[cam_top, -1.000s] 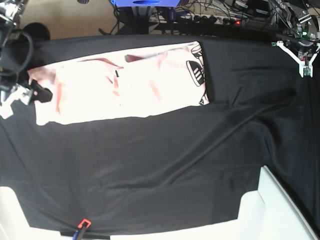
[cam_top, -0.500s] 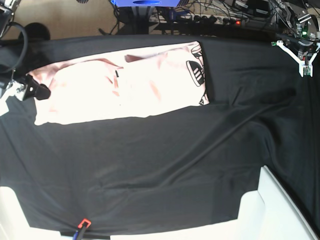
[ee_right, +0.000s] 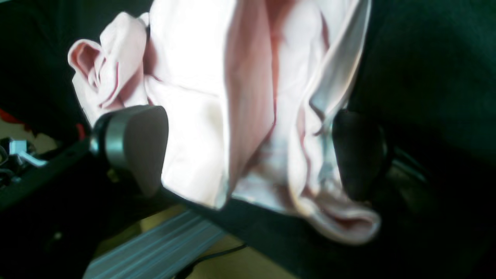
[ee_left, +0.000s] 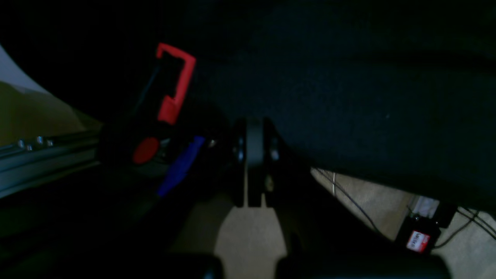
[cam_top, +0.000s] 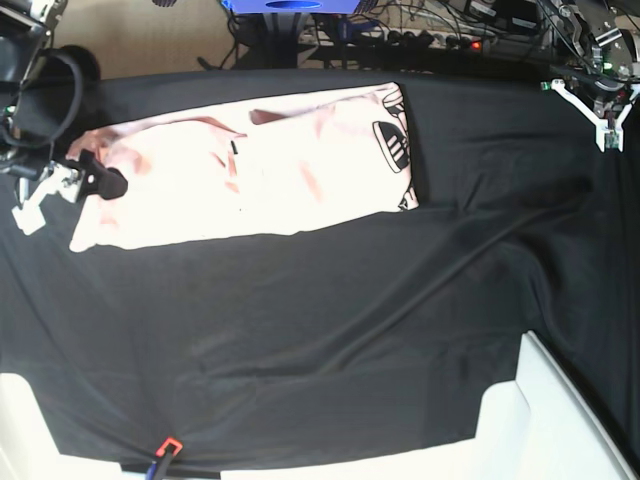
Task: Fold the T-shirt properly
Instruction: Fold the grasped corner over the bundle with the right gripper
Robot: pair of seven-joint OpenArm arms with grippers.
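Left wrist view: the left gripper (ee_left: 254, 155) hangs with its jaws pressed together on nothing, over the edge of the black cloth (ee_left: 348, 97), no T-shirt in sight

Right wrist view: the right gripper (ee_right: 248, 155) stands spread wide, its pads either side of the bunched end of the pink T-shirt (ee_right: 232, 97), not clamped on it

Base view: the T-shirt (cam_top: 260, 165) lies as a long strip running left to right at the far side of the table; the right gripper (cam_top: 95, 180) sits at its left end, the left gripper (cam_top: 603, 115) well apart at far right, so the right arm is nearer
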